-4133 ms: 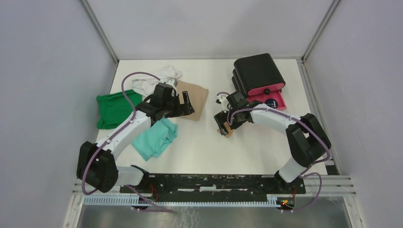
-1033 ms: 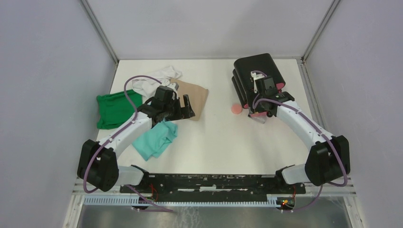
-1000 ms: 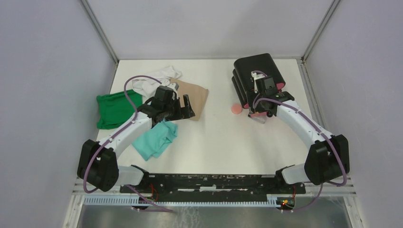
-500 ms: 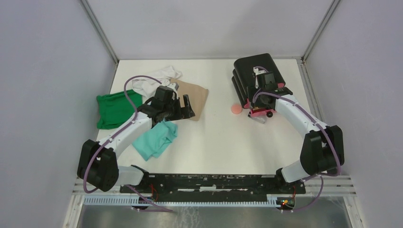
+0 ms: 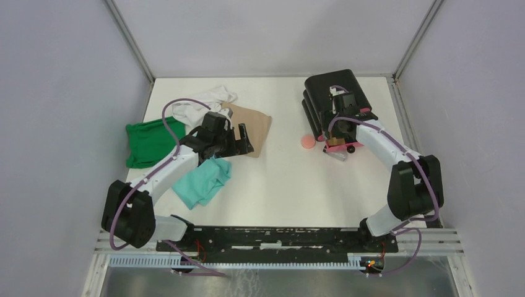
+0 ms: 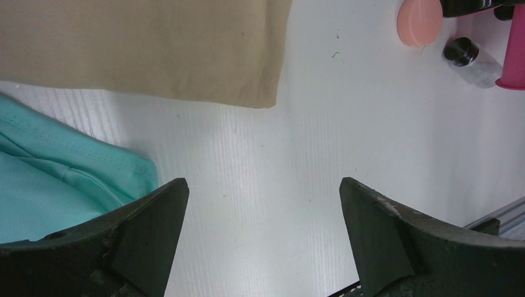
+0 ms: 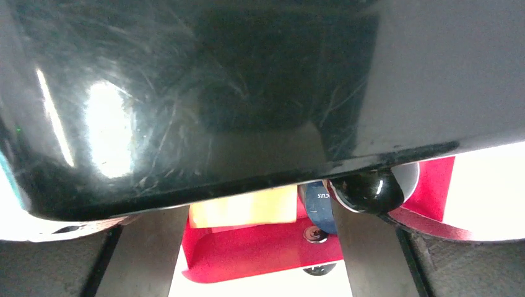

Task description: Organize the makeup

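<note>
My right gripper (image 5: 340, 131) hangs over the open pink drawer (image 5: 335, 146) of the black box (image 5: 334, 90). In the right wrist view its jaws (image 7: 257, 250) stand open. Between them the tan square pad (image 7: 243, 208) lies in the drawer (image 7: 260, 250), with the small dark round jar (image 7: 314, 206) beside it. The salmon-pink puff (image 5: 306, 142) lies on the table left of the box, and it shows again as the puff (image 6: 420, 21) in the left wrist view. The black-capped vial (image 6: 472, 58) lies close to it. My left gripper (image 5: 241, 140) is open and empty at the tan cloth's edge.
A tan cloth (image 5: 252, 124), a teal cloth (image 5: 201, 179), a green cloth (image 5: 148, 142) and a white cloth (image 5: 201, 105) lie at the left. The black box top (image 7: 247, 93) sits right over my right fingers, and a black drawer knob (image 7: 368, 189) is by the right finger.
My right gripper's jaws have widened over the drawer, with the tan pad now lying loose in it. The right elbow has swung inward. The left arm has not moved.
</note>
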